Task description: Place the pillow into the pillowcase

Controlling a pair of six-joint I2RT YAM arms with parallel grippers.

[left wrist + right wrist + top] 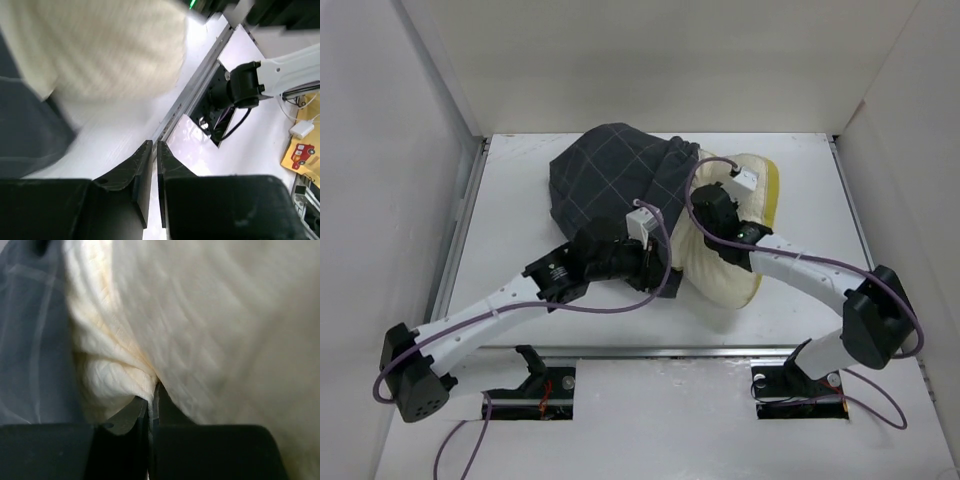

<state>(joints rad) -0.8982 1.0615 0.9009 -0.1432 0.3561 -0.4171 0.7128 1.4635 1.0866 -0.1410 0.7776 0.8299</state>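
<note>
1. Half the pillow [732,268] sticks out right of the pillowcase [605,170], mid-table.
2. Right gripper [152,399] is pinched tight on a pillow fold; left gripper [154,145] is closed on nothing.
3. Risk imo: that thin pinch slips, or pushing drags the unheld pillowcase along.
4. Count: one pillow, one pillowcase, two grippers.

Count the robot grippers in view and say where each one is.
2. The left gripper is shut and empty above the table, beside the pillowcase. The right gripper is shut on a fold of the pillow. None seems hidden.
</note>
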